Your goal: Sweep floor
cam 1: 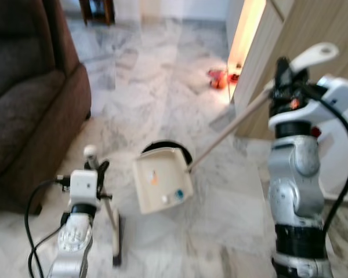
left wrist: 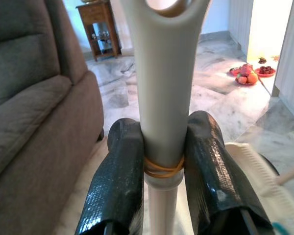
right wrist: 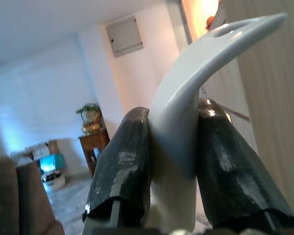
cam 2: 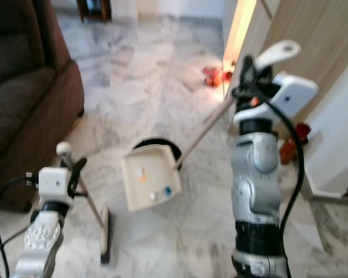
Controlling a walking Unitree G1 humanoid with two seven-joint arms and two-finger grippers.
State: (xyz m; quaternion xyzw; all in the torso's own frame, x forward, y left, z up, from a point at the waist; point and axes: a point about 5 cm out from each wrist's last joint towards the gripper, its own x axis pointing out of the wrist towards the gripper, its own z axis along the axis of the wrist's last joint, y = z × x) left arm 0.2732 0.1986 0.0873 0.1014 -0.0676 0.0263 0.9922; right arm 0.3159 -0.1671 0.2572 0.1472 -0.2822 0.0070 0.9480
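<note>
Left gripper (left wrist: 161, 161) clamped on broom handle (left wrist: 164, 98) | right gripper (right wrist: 174, 147) clamped on dustpan handle (right wrist: 196, 73) | dustpan (cam 1: 162, 180) held above marble floor (cam 1: 156, 81), beside sofa (cam 1: 29, 98)

Two silver metallic arms with black joint bands. Each wrist carries a white boxy camera housing. Black cables loop from both arms. The left gripper (left wrist: 161, 181) and right gripper (right wrist: 174, 171) have glossy, textured black fingers.

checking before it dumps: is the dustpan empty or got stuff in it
Not empty: the dustpan, tipped up toward the camera, holds a few small bits, one orange, one white, one blue. What they are cannot be told.
</note>
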